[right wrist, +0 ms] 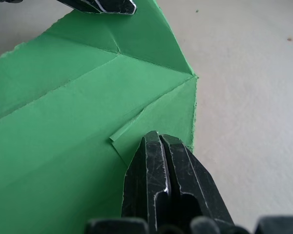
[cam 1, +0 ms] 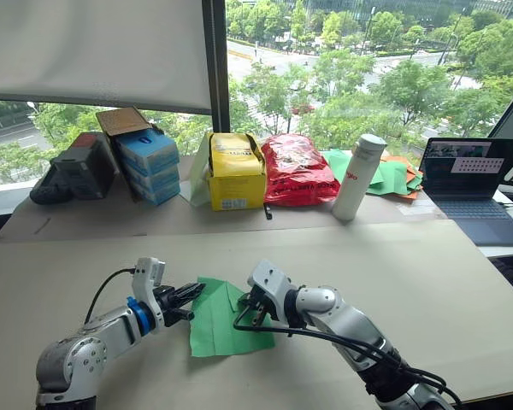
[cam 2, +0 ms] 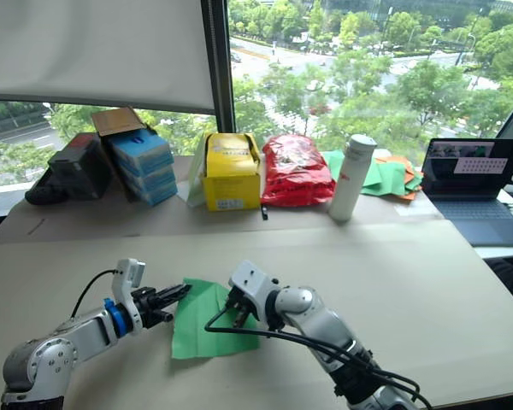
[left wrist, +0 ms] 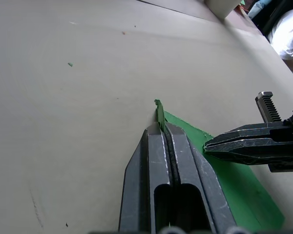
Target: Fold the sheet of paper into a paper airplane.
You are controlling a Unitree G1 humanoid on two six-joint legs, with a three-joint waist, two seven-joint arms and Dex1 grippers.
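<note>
- Green sheet of paper (cam 1: pixel 227 320) lies on the near part of the tan table (cam 1: pixel 427 273), between the two arms; creases cross it and its far-left corner is lifted off the surface.
- Left gripper (left wrist: pixel 162 127): fingers closed, nipping a sliver of the sheet's edge. Judgement: it holds that side up so a flap can be turned over.
- Right gripper (right wrist: pixel 158 138): fingers pressed together, tips down on the sheet near a folded corner, seemingly pinning it or running a crease; whether any paper lies between them I cannot tell.
- Folding is at an early stage; no pointed wedge yet.
- Room: bare table lies on all sides of the sheet, widest toward the robot's right.
- Far edge, well apart: blue boxes (cam 1: pixel 147 164), yellow box (cam 1: pixel 235 171), red bag (cam 1: pixel 295 169), white bottle (cam 1: pixel 359 177), heap of green and orange sheets (cam 1: pixel 393 175), laptop (cam 1: pixel 472 184).
</note>
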